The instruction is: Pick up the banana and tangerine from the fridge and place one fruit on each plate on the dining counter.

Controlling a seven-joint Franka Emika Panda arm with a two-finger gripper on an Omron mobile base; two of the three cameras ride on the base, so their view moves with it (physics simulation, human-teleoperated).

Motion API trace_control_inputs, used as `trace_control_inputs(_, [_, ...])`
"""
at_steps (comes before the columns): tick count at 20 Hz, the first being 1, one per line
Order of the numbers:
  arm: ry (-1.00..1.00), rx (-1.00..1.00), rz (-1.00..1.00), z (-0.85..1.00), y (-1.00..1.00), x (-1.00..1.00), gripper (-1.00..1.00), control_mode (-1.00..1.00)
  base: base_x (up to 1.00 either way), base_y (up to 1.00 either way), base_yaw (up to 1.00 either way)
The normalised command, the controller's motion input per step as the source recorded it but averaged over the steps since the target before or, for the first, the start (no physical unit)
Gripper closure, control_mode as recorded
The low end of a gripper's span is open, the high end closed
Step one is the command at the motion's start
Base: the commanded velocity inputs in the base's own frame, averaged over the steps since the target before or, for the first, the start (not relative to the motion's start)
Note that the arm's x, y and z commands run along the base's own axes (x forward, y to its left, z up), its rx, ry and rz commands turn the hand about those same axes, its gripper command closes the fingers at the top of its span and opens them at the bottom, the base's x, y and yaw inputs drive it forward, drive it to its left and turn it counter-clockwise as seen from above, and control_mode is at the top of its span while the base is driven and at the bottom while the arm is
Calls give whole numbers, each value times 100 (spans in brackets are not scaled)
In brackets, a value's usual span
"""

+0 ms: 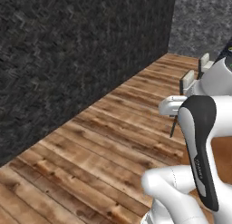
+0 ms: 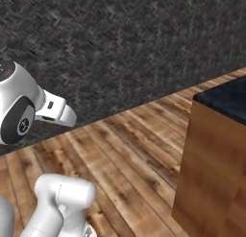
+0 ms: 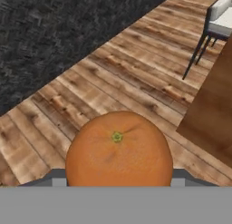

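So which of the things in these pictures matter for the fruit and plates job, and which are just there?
Belong to the job:
tangerine, held between the gripper fingers
dining counter, dark top, wood front

Just there:
chair with thin dark legs
wooden plank floor
dark wall
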Motion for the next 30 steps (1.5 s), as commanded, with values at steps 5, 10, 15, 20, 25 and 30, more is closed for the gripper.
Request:
trace_control_inputs(5, [0,0,0,0,0,0,100,100,100,73,-49])
trace_control_inputs(10, [0,0,0,0,0,0,100,100,100,74,-48])
trace_control_inputs(15, [0,0,0,0,0,0,100,100,100,73,-47])
trace_control_inputs(20, [0,0,0,0,0,0,100,100,100,64,-48])
trace_control_inputs(25, [0,0,0,0,0,0,100,100,100,59,-49])
trace_control_inputs(30, [0,0,0,0,0,0,100,100,100,70,-49])
